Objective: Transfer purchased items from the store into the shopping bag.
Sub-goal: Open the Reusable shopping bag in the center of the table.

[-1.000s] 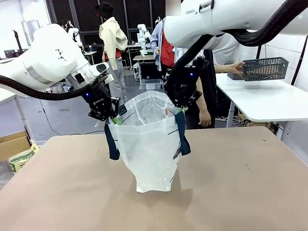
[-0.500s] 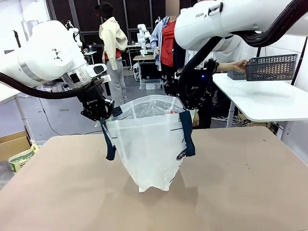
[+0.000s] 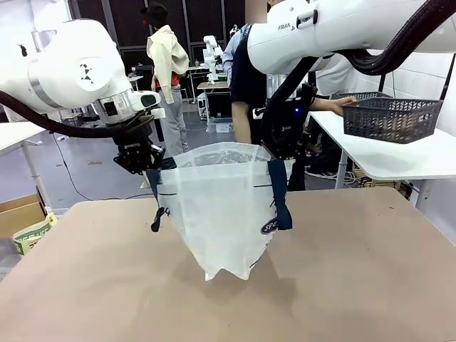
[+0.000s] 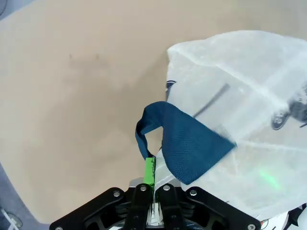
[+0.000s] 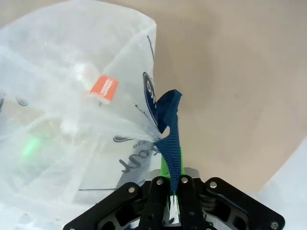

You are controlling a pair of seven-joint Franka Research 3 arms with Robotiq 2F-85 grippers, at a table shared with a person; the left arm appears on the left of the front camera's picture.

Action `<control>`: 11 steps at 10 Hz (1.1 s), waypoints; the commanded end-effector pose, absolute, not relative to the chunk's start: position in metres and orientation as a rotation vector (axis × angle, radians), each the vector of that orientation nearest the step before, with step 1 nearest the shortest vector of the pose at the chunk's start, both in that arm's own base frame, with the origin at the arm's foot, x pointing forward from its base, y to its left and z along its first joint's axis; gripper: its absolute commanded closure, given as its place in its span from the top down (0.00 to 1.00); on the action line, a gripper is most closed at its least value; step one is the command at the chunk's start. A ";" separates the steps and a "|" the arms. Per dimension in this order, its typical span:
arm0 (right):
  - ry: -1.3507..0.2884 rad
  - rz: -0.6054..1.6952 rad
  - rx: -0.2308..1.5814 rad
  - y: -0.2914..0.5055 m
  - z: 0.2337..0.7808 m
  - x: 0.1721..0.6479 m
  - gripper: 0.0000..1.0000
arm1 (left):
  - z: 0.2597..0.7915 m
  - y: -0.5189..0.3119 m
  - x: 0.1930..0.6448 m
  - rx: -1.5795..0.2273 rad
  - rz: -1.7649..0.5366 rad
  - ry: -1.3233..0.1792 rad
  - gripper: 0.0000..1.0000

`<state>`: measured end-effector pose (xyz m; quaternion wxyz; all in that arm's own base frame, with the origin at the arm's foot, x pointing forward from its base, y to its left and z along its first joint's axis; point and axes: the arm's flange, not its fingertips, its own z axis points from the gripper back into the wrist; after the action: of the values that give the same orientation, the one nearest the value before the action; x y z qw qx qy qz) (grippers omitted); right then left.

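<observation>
Over the table [image 3: 356,271], the shopping bag [image 3: 221,206] hangs open, translucent white with navy handles [image 3: 280,198]. The left gripper [image 3: 149,169] and right gripper [image 3: 280,158] are each clamped on its rim. Its round logo [image 3: 269,226] reads "SPE", remainder hidden; script lettering is illegible.

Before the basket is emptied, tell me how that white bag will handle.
The shopping bag looks floppy: its film hangs creased, tapering to a crumpled bottom. Probably light: the left tool and right tool hold it by pinched edges. Added weight would likely sag it.
</observation>
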<state>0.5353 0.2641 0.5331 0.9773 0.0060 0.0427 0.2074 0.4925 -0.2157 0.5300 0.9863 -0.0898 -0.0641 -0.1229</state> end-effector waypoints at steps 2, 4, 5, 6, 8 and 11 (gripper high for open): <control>-0.009 0.477 0.088 0.266 0.521 0.527 0.00 | 0.520 -0.236 0.500 -0.341 -0.352 -0.204 0.00; -0.024 0.486 0.098 0.264 0.518 0.523 0.00 | 0.515 -0.239 0.504 -0.392 -0.375 -0.186 0.00; -0.024 0.479 0.103 0.264 0.518 0.521 0.00 | 0.513 -0.240 0.504 -0.388 -0.389 -0.176 0.00; -0.032 0.480 0.103 0.265 0.518 0.521 0.00 | 0.512 -0.240 0.505 -0.380 -0.396 -0.175 0.00; -0.023 0.465 0.076 0.273 0.528 0.530 0.00 | 0.517 -0.244 0.503 -0.369 -0.372 -0.187 0.00; -0.032 0.465 0.076 0.273 0.531 0.529 0.00 | 0.517 -0.243 0.504 -0.366 -0.370 -0.192 0.00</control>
<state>0.5287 0.2727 0.5305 0.9723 0.0375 -0.0157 0.2302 0.5038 -0.2433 0.5167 0.9617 -0.1807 -0.0949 -0.1829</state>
